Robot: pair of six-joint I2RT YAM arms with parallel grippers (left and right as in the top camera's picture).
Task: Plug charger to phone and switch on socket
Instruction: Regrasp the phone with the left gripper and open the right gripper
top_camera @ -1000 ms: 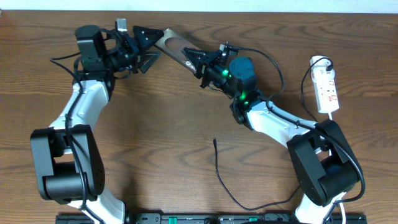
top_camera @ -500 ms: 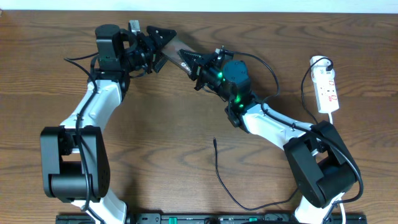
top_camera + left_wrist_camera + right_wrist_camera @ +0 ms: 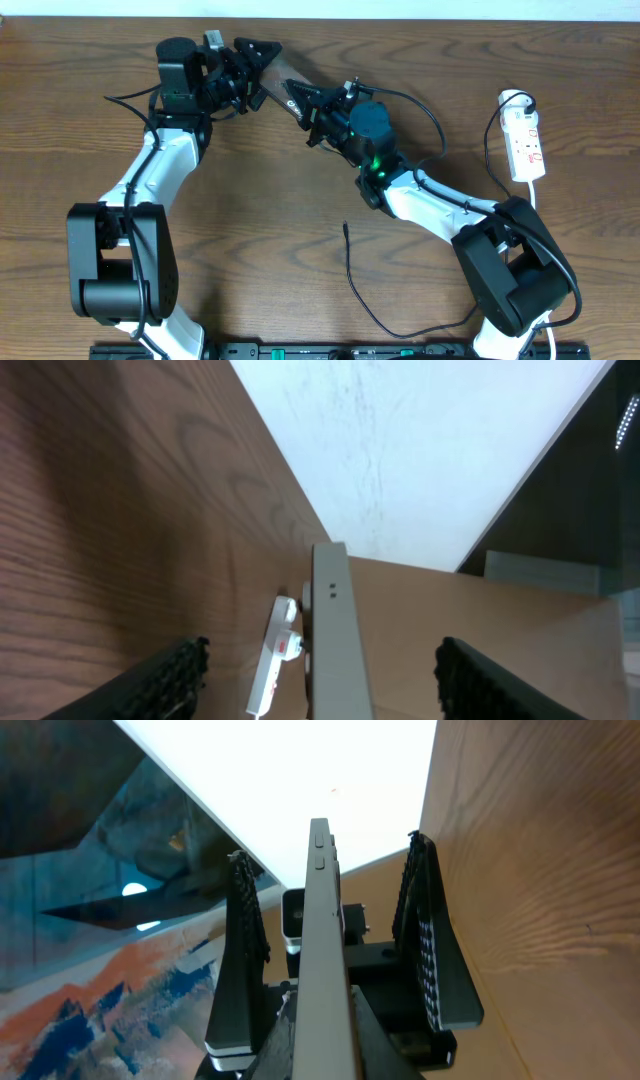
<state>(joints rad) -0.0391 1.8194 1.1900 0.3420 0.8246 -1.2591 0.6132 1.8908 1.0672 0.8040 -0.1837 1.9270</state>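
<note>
a brown wood-grain surface [image 3: 250, 210] fills the overhead view, with a strip of white wall [image 3: 400, 8] along the 12 o'clock edge. just left of 12 o'clock the two arms meet at the phone [image 3: 283, 72], which is held tilted between them. the right gripper [image 3: 298, 100] is clamped tight on the phone's end nearer the centre. the left gripper [image 3: 258, 70] sits astride the opposite end with its jaws spread wide and grips nothing.

the socket [image 3: 525, 140] lies flat at about 2 o'clock near the right edge of the surface, with a black cord looping above it. the charger [image 3: 346, 250] lies loose toward 6 o'clock, well apart from the phone, its tip pointing to 12 o'clock.

only the left wrist view shows a clear gap between each finger and the phone's grey edge, with the socket beyond. only the right wrist view shows more of the room: a mural [image 3: 100, 1010] of orange and blue mountains below a dark panel [image 3: 60, 780].
</note>
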